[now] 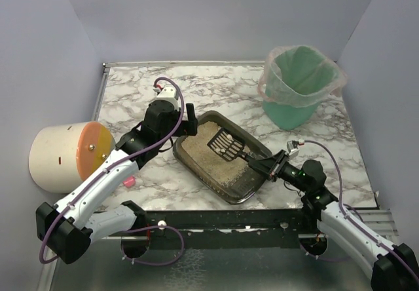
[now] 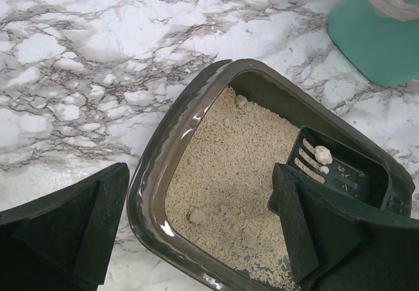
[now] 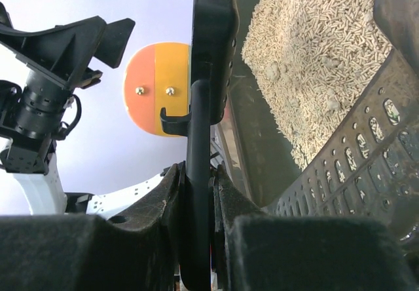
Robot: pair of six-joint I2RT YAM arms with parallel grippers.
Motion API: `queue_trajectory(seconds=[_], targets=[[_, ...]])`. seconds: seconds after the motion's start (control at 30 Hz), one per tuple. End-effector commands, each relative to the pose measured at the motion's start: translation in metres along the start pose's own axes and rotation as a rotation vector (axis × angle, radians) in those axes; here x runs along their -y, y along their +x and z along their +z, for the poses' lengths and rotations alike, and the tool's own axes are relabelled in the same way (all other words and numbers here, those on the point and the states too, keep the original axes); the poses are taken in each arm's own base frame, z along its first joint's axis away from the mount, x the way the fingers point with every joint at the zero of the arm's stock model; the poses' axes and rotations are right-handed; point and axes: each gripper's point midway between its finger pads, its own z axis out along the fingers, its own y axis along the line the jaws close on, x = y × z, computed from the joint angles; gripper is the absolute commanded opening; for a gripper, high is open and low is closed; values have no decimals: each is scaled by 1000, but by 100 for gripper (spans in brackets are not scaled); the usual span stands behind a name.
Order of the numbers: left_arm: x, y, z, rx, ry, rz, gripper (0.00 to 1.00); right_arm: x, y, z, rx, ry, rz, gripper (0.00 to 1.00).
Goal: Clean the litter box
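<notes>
Grey-brown litter box (image 1: 249,185) sits mid-table on white marble (image 1: 131,94), angled to the table's edges.
From above, the right gripper (image 1: 260,166) meets the black scoop (image 1: 228,145). Its wrist view shows the handle pinched tight. The left wrist view shows a clump (image 2: 323,153) on the scoop and the left gripper (image 2: 200,199) spread wide across the box's rim.

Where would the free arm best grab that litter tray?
Grip the litter box by its thin raised rim, from above, at the end where the open left gripper hangs: one finger outside that wall, one over the litter.
</notes>
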Motion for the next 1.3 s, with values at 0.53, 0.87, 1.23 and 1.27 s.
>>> queue_trajectory(seconds=[0.53,0.87,1.23,1.27], targets=[[-16,11,5,25,-49,70,99,-117,-56,6,194,-152,-151,1],[-12,15,6,8,-24,77,99,-177,-128,-4,540,-124,-198,1],[-7,19,7,-11,6,73,99,-215,-205,-38,900,136,-395,1],[-6,19,6,-12,9,72,99,-214,-211,-43,929,184,-429,1]])
